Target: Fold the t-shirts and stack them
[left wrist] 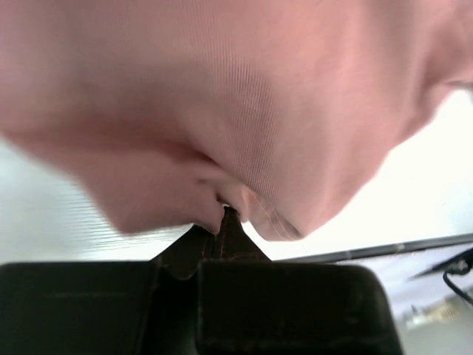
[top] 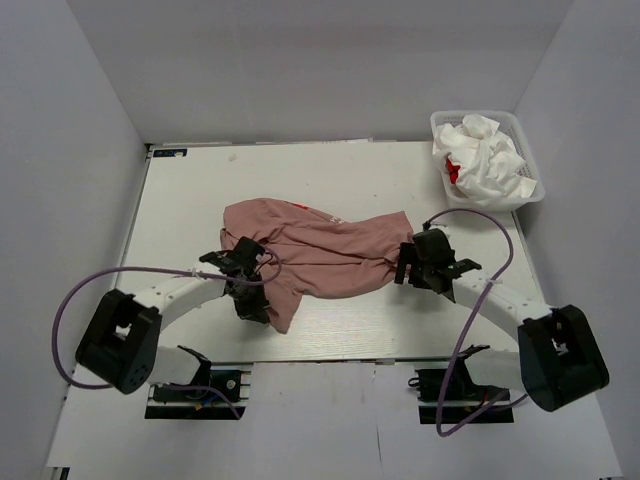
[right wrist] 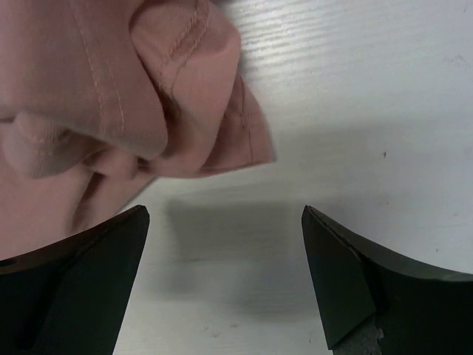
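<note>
The dusty-pink t-shirt (top: 320, 250) lies crumpled across the middle of the table. My left gripper (top: 252, 300) is shut on the pink cloth at its near-left part; in the left wrist view the fabric (left wrist: 236, 103) hangs pinched in the closed gripper (left wrist: 229, 214). My right gripper (top: 410, 262) is open and empty, just off the shirt's right end; in the right wrist view a hemmed corner of the shirt (right wrist: 148, 96) lies beyond the gripper (right wrist: 225, 222), not between the fingers. White t-shirts (top: 482, 155), one with a red patch (top: 454, 170), lie bunched in the basket.
A white plastic lattice basket (top: 537, 190) stands at the far right corner of the table. Grey walls enclose the table on three sides. Purple cables loop beside both arms.
</note>
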Controlling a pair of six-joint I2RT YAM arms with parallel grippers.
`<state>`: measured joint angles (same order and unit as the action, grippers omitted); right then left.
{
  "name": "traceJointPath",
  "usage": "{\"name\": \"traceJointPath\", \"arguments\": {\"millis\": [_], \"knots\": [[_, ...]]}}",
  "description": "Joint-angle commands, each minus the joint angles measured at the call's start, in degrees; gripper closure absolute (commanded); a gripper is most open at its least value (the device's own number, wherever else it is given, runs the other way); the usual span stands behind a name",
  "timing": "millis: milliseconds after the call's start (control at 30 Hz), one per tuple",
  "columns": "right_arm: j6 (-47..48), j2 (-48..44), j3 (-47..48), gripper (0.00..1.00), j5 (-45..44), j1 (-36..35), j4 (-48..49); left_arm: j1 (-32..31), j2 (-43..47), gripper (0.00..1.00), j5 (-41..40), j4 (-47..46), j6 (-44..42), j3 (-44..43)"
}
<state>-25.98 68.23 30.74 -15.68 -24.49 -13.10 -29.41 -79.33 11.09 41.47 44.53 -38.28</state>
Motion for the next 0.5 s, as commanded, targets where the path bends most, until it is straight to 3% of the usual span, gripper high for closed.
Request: {"name": "traceJointPath", "arguments": {"millis": [0, 100, 333, 433, 467], "knots": [[1.72, 4.69, 5.29, 0.11, -2.51, -0.03, 2.21, -0.03, 6.02, 1.0, -7.99, -1.93, -1.2, 0.31], [1.02, 9.01, 8.1, 0.13, -3.57, -0.03, -0.78, 0.49, 10.15, 1.0, -11.79, -1.31, -1.2, 2.06], [2.25, 16.22, 11.97, 0.24, -3.57, -0.12, -2.1, 1.02, 15.78, 1.0, -12.41, -1.92, -0.06, 5.49], [2.16, 16.94, 12.06, 0.32, -2.69, -0.12, -2.28, 1.02, 17.36, 1.0, -12.94, -1.92, 0.46, 5.5], [1.98, 16.94, 11.89, 0.42, -2.43, -0.21, -2.02, 1.02, 17.89, 1.0, -13.46, -1.92, 0.47, 5.5]]}}
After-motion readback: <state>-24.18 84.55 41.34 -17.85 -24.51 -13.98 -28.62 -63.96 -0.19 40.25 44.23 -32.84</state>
